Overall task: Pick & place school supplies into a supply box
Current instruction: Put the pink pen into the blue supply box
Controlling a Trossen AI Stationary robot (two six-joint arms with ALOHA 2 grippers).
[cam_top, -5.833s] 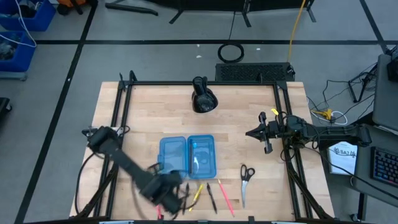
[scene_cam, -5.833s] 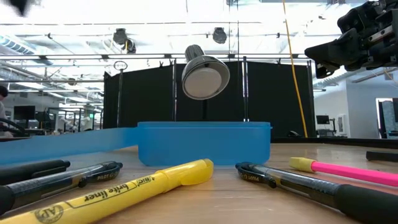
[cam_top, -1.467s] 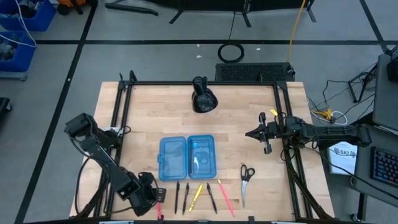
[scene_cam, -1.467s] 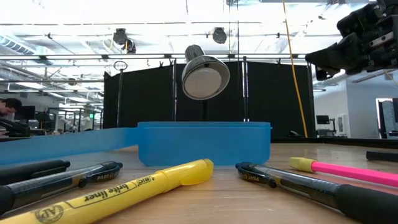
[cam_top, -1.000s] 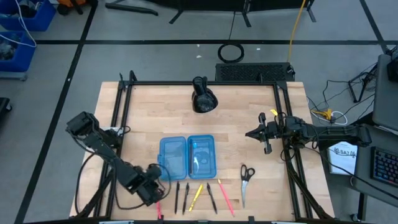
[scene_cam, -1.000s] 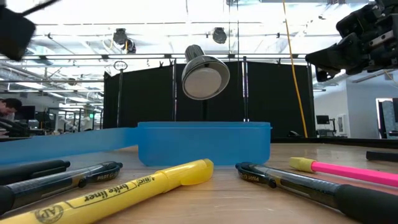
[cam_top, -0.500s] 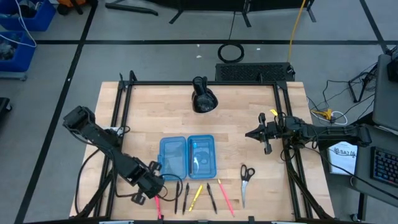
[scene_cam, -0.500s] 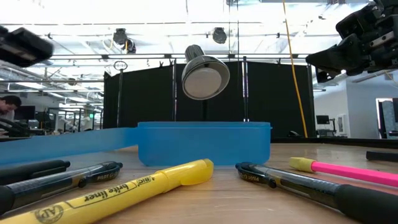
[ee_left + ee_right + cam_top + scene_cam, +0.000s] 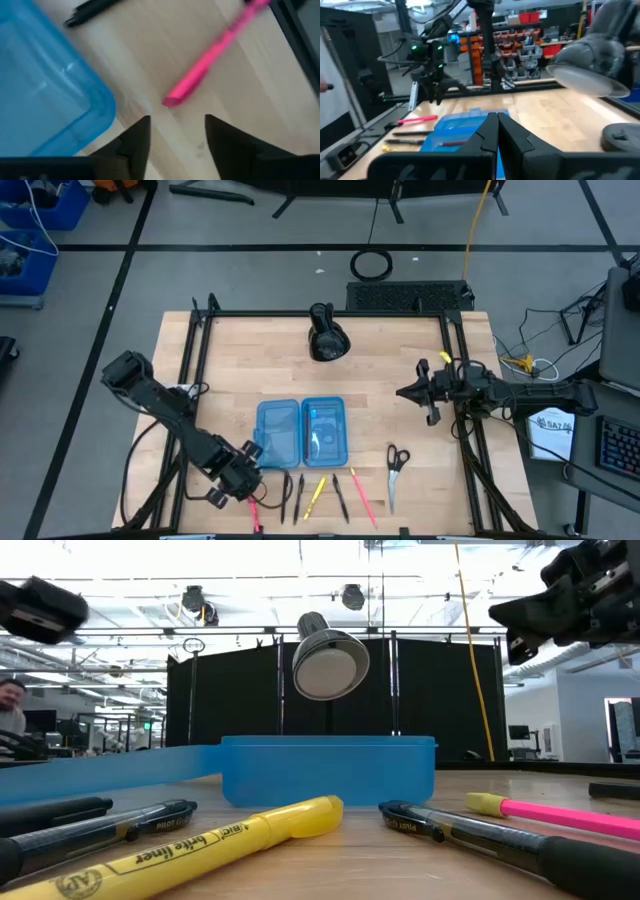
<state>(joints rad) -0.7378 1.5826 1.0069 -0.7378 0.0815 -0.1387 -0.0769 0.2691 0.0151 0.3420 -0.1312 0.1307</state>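
We note the light wooden table under a black frame. The translucent light-blue plastic pencil case lies open at its near-centre, two halves side by side. The left arm's gripper hangs at the case's near-left corner; in the left wrist view its dark fingers stand apart with nothing between them, above bare wood just short of a pink pen. The right arm's gripper waits at the table's right side, fingers pressed together. Near the front edge we see a row of loose supplies: two black pens, a yellow highlighter, another black pen, a pink highlighter, then small silver scissors with black handles.
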